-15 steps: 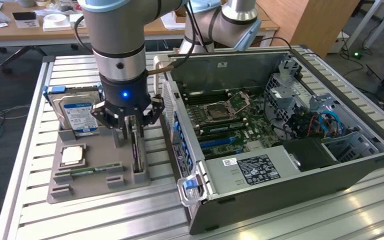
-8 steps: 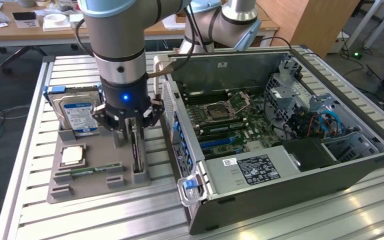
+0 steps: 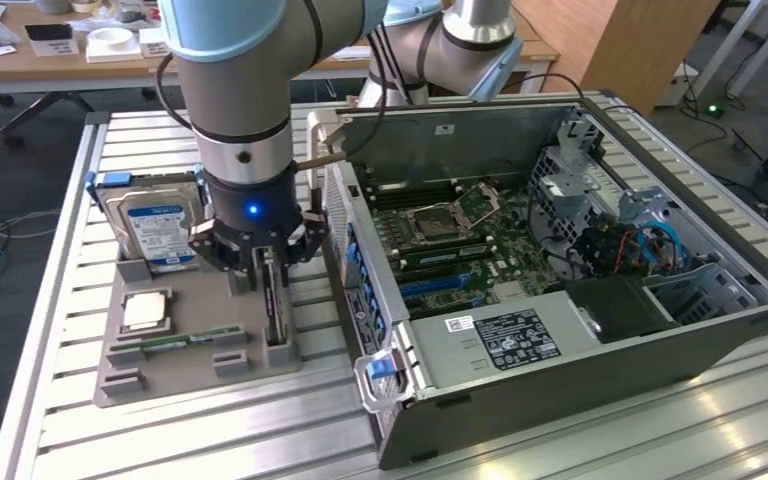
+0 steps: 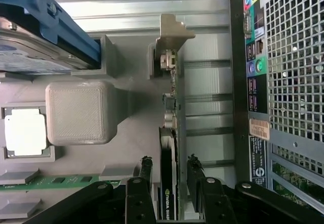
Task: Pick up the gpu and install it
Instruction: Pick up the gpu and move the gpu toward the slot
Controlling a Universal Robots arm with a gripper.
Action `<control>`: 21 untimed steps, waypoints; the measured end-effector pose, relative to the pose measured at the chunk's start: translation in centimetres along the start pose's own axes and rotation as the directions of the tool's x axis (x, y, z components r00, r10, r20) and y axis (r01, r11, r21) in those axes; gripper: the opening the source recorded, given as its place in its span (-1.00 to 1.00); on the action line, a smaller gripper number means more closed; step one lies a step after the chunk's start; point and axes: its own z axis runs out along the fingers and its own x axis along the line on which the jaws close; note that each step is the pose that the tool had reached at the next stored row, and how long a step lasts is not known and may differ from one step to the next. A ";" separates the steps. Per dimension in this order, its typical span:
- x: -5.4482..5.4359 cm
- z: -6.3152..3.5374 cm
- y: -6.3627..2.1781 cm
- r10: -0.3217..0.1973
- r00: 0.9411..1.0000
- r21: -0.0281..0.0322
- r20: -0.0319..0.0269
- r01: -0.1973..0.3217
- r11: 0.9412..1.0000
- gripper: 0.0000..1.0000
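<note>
1. The end effector [image 4: 169, 164] is released, its fingers [image 4: 146, 169] straddling the gpu [image 3: 276, 315] without touching it.
2. The gpu stands on edge in the grey holder [image 3: 177, 375], in the exterior view's lower left.
3. This looks like the pick-up step; closing calls for centred, even pressure.

Fingers [image 3: 228, 262] astride upright gpu [image 3: 275, 315]

Along the dark edge of the graphics card [image 4: 167, 173], white lettering reads "NVIDIA QUAD", cut off there.

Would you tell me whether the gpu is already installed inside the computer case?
No, the gpu stands on edge in the grey holder outside the case, with the tool straddling it.
</note>
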 end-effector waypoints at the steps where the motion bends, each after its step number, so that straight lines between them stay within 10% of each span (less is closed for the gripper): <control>1: 0.0 0.18 0.00 0.000 1.000 0.000 0.000 0.000 1.000 -0.17; 21: 0.1 1.54 0.69 0.000 1.000 0.000 0.000 0.000 1.000 -0.17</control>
